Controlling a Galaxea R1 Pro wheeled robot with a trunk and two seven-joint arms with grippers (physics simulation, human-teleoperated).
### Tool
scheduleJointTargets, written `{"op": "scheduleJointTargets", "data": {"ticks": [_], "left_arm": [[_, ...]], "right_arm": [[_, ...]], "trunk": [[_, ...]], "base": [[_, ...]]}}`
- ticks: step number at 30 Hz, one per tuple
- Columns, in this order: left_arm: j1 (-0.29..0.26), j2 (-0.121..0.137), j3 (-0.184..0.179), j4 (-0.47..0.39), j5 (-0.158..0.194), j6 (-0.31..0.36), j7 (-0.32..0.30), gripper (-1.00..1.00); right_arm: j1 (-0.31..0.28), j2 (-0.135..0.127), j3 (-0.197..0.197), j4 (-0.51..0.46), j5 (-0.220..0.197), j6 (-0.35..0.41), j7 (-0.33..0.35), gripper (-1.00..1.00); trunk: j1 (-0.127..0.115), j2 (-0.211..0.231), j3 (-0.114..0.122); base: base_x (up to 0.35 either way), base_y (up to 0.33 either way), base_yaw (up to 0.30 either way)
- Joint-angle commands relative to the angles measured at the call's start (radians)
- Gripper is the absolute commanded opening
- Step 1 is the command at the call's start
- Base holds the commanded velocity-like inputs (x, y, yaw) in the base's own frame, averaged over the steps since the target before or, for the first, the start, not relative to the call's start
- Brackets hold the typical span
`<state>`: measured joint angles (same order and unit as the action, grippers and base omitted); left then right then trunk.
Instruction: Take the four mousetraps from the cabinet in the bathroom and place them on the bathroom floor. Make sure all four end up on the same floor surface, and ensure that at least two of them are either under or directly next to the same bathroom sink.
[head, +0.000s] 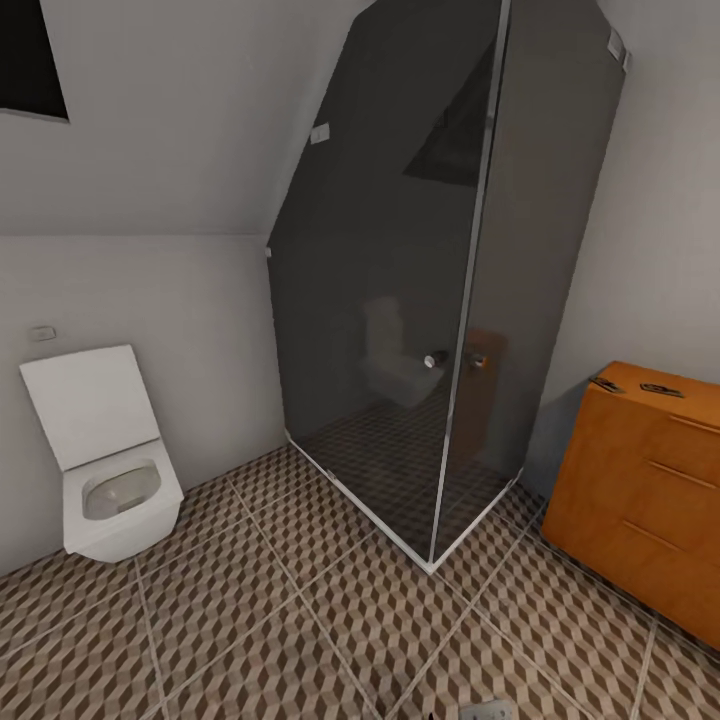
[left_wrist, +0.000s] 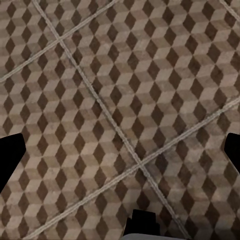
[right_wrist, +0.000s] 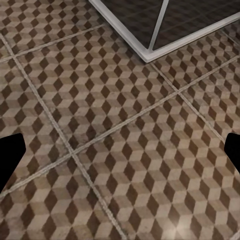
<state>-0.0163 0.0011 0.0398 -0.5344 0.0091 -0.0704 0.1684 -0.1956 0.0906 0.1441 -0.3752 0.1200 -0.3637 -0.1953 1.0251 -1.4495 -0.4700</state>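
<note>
Both grippers hang spread wide and empty, the left gripper (left_wrist: 120, 150) and right gripper (right_wrist: 120, 150) aimed down at the cube-patterned bathroom floor (head: 300, 620), apparently parked for travel. Ahead stands the glass-walled shower (head: 440, 300), a toilet (head: 110, 460) to its left. Two mousetraps (head: 662, 390) lie on top of the cabinet (head: 640, 500) at right, well apart from either arm.

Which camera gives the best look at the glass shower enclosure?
The head view: the whole dark glass shower enclosure stands there, corner toward the camera. The right wrist view catches just its bottom corner frame on the tiled floor; the left wrist view shows floor tiles.
</note>
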Motion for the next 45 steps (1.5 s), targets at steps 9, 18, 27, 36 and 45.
{"op": "scheduleJointTargets", "data": {"ticks": [9, 18, 27, 36, 45], "left_arm": [[-0.001, -0.002, -0.001, 0.004, 0.002, -0.003, 0.002, 1.00], [-0.001, -0.002, -0.002, 0.005, 0.002, -0.003, 0.002, 1.00], [-0.001, -0.003, -0.002, 0.005, 0.002, -0.003, 0.002, 1.00], [-0.001, -0.003, -0.003, 0.005, 0.002, -0.003, 0.002, 1.00], [-0.001, -0.003, -0.003, 0.006, 0.002, -0.003, 0.002, 1.00]], "right_arm": [[-0.001, 0.002, 0.003, 0.001, 0.010, 0.000, -0.009, 1.00], [-0.001, 0.003, 0.003, 0.001, 0.010, 0.000, -0.010, 1.00], [-0.001, 0.003, 0.003, 0.001, 0.010, 0.000, -0.010, 1.00], [-0.001, 0.004, 0.003, 0.002, 0.009, 0.000, -0.009, 1.00], [-0.001, 0.004, 0.003, 0.002, 0.009, 0.000, -0.009, 1.00]], "trunk": [[0.000, -0.001, -0.001], [0.000, -0.001, -0.001], [0.000, -0.001, -0.001], [0.000, -0.001, -0.001], [0.000, -0.001, -0.001]], "base": [[0.000, 0.000, 0.000], [0.000, 0.000, -0.004], [0.000, 0.000, -0.200], [0.000, 0.000, -0.252], [0.000, 0.000, -0.238]]}}
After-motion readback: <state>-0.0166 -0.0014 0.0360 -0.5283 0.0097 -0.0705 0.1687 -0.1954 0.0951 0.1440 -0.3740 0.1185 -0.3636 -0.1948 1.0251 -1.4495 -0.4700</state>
